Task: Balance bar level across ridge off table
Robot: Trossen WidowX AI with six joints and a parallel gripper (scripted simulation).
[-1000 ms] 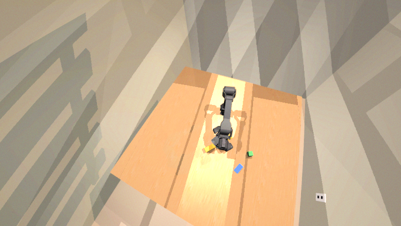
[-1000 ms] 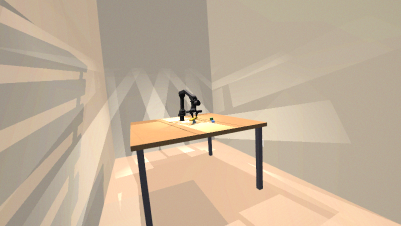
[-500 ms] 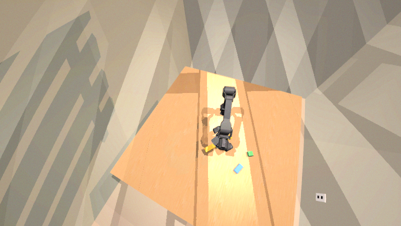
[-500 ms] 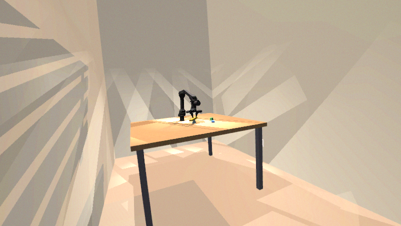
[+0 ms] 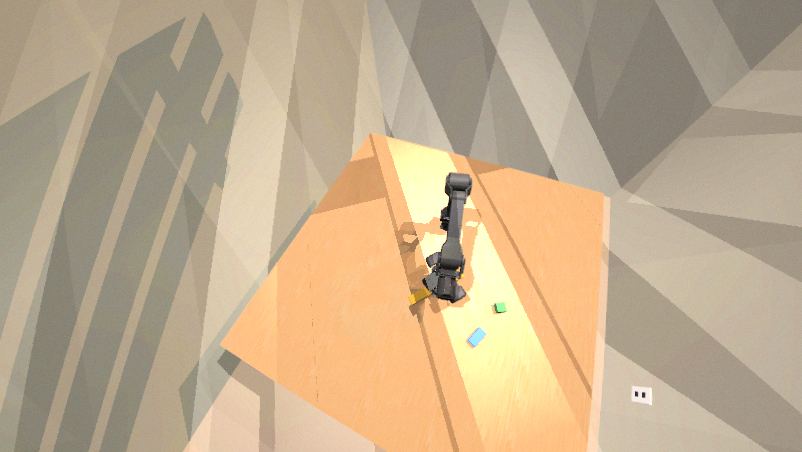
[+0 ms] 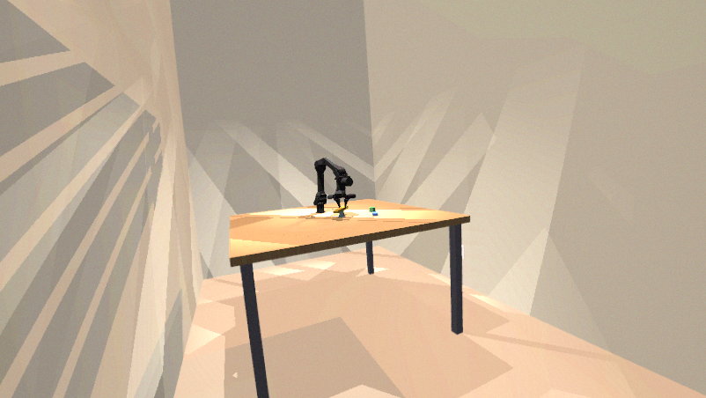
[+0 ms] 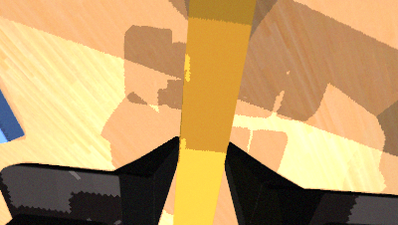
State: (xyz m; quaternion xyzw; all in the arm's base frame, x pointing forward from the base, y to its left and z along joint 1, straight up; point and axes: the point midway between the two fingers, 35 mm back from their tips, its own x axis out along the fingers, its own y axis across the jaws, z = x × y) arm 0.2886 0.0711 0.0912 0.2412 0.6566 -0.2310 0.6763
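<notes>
One relation governed the coming move: where the ridge lay from the held bar [image 7: 211, 85]. The bar was clamped between the two fingers of the gripper [image 7: 201, 164], which stood partly closed on the bar's narrow width, a jaw on each long side. In the wrist view the bar's long axis ran straight away from the fingers, up the frame, with table [image 7: 75, 100] showing on both sides and the bar's shadow offset from it; by that, the bar was judged to be carried off the surface. In the top view one longer yellow end was seen, projecting to one side from under the gripper, and a sliver of yellow on the other side, the rest being hidden by the wrist.

A blue block [image 5: 476, 336] and a green block [image 5: 499, 307] lay on the table, well apart from the gripper and beyond it from the arm's base. Neither of them was the ridge, which was the grey-blue piece under the held bar. The bar was already over that piece and would need to rest level on it before release.
</notes>
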